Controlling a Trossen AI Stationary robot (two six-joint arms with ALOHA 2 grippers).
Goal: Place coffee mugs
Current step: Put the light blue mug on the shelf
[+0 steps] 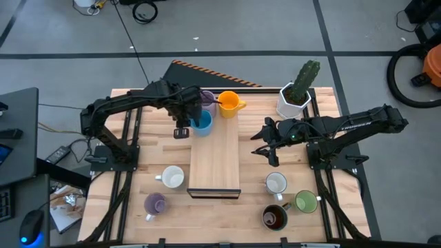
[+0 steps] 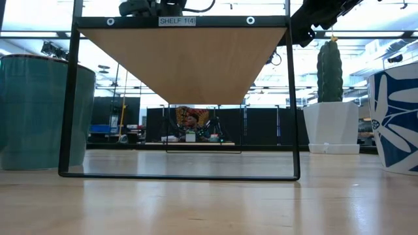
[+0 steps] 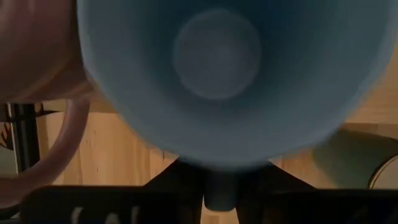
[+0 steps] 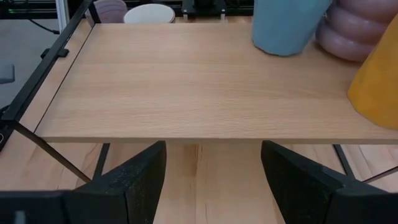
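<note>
Left gripper (image 1: 195, 118), seemingly nearly closed, meets the blue mug's (image 1: 202, 122) rim.

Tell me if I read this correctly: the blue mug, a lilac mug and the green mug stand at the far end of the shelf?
Not quite. The third mug there is the orange mug, not green. The high view shows it beside the blue mug and lilac mug on the shelf.

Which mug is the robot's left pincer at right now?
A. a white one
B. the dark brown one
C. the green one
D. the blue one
D: from above, the left pincer sits at the blue mug on the wooden shelf, and the left wrist view looks straight into that mug.
</note>
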